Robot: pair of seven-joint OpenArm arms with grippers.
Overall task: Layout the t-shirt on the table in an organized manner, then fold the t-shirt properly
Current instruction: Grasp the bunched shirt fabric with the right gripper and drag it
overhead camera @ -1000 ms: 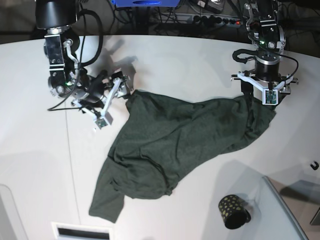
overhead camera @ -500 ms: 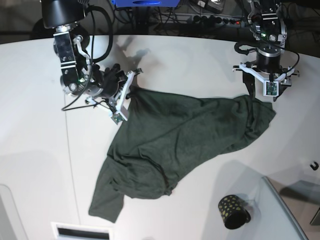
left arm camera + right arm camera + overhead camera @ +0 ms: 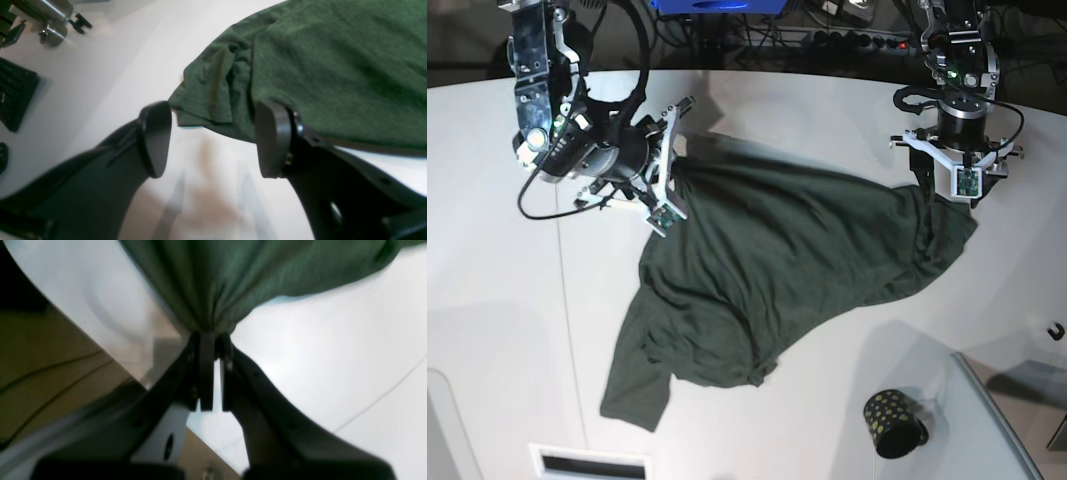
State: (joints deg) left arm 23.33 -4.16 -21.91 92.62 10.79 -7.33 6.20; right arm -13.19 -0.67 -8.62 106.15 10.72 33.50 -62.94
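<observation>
The dark green t-shirt (image 3: 767, 270) lies spread but rumpled across the middle of the white table (image 3: 497, 300), running on a slant from a bunched lower corner near the table's front edge up to a corner on the base view's right. Its upper corner on that view's left is lifted off the surface, pinched in the right gripper (image 3: 210, 336), whose jaws are pressed together on a gathered tuck of fabric; the cloth fans out from that pinch and hangs in folds. In the base view the right gripper sits at the shirt's top-left corner, with its arm slanting up towards the far edge of the table. At the opposite corner the left gripper (image 3: 213, 136) stands with its jaws well apart, gripping nothing: a folded, hemmed edge of the shirt lies just beyond the two dark pads (image 3: 272, 140), one pad at the fabric's edge, the other over bare table. A small black cup with gold dots (image 3: 893, 422) lies on its side near the front right of the table, well apart from the shirt.
</observation>
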